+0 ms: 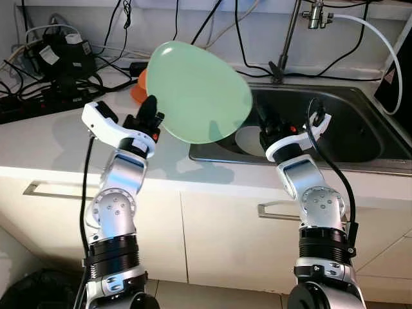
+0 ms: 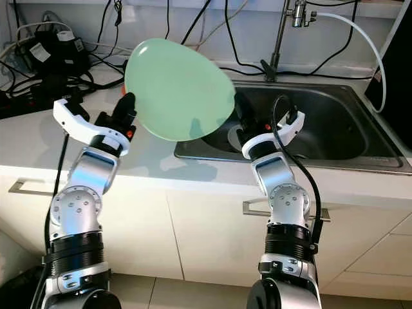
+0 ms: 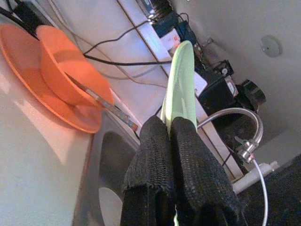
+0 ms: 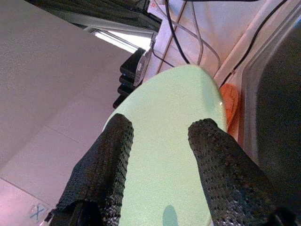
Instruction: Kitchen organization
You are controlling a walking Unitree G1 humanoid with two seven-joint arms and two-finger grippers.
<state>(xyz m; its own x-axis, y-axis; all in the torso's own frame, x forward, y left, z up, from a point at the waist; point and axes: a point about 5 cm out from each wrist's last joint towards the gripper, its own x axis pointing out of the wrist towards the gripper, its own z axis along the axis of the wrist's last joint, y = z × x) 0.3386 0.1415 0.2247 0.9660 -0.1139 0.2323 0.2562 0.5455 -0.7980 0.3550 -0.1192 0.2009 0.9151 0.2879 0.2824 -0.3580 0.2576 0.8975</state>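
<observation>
A pale green plate [image 1: 198, 91] is held up on edge above the counter's edge, beside the sink [image 1: 347, 122]. My left gripper [image 1: 152, 113] is shut on its lower left rim; the left wrist view shows both fingers [image 3: 188, 165] pinching the thin green plate [image 3: 181, 80]. My right gripper [image 1: 265, 123] hovers at the sink's front left, open, its fingers [image 4: 225, 174] spread just short of the plate's face [image 4: 164, 155]. An orange bowl [image 3: 66, 70] sits on an orange plate [image 3: 28, 61] on the counter behind. A white plate [image 1: 248, 140] lies in the sink.
Black cables and power strips [image 1: 51, 58] crowd the back left of the white counter [image 1: 51, 141]. A tap [image 1: 309, 19] with a white hose rises behind the sink. Cabinet drawers with handles [image 1: 38, 190] run below.
</observation>
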